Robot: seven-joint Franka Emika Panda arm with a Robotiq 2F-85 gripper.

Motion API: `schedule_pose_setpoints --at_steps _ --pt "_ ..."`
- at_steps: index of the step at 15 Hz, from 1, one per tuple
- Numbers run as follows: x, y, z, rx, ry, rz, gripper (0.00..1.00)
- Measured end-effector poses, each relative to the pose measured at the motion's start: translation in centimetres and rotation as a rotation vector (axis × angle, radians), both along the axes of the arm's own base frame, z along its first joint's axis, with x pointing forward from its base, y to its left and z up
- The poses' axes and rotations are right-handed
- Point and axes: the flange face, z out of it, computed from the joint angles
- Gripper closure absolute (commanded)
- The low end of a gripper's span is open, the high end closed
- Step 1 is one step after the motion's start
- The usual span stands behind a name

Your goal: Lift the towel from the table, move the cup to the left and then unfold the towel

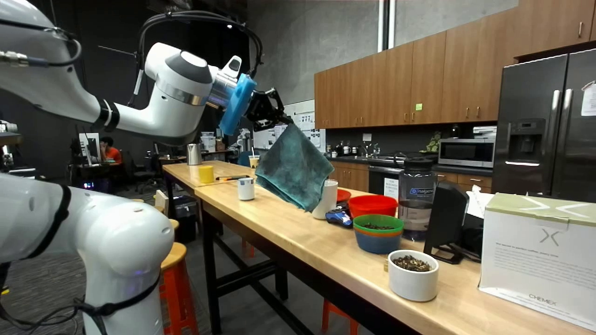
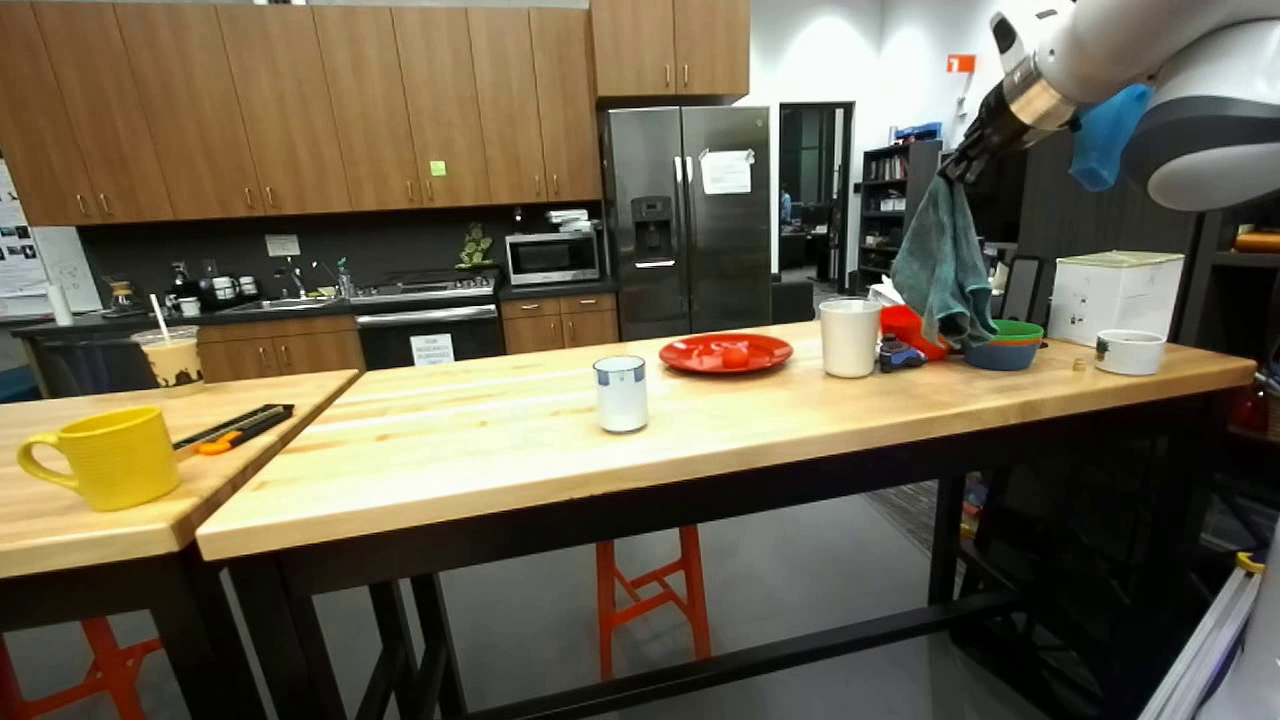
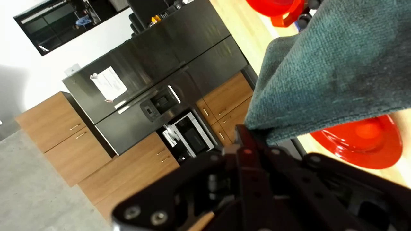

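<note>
Between the pale-wood worktop's [image 2: 470,450] edges, the tall white cylindrical cup [image 2: 850,340] could topple if the black tool [image 2: 956,173], gripping a teal terry towel [image 2: 943,255] (hanging loose), swings.

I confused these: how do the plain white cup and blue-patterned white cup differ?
The plain white cup looks larger than the blue-patterned white cup. The patterned one has blue near its rim; the plain one, none. In an exterior view, the teal towel partly hides the plain one, not the patterned one. Both stand upright on the table.
</note>
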Motion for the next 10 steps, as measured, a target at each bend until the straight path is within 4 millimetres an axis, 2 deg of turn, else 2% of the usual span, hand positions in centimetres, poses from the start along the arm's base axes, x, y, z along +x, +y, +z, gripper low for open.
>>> schedule_pose_setpoints --at_steps 3,5,7,10 --pt "1.2 1.7 -2.1 0.012 0.078 0.031 1.00" --pt "2.1 3.7 -4.0 0.040 0.148 0.068 1.00" --pt "3.0 6.5 -6.2 0.087 0.223 0.115 1.00" --pt "3.7 12.1 -10.1 0.174 0.336 0.195 1.00"
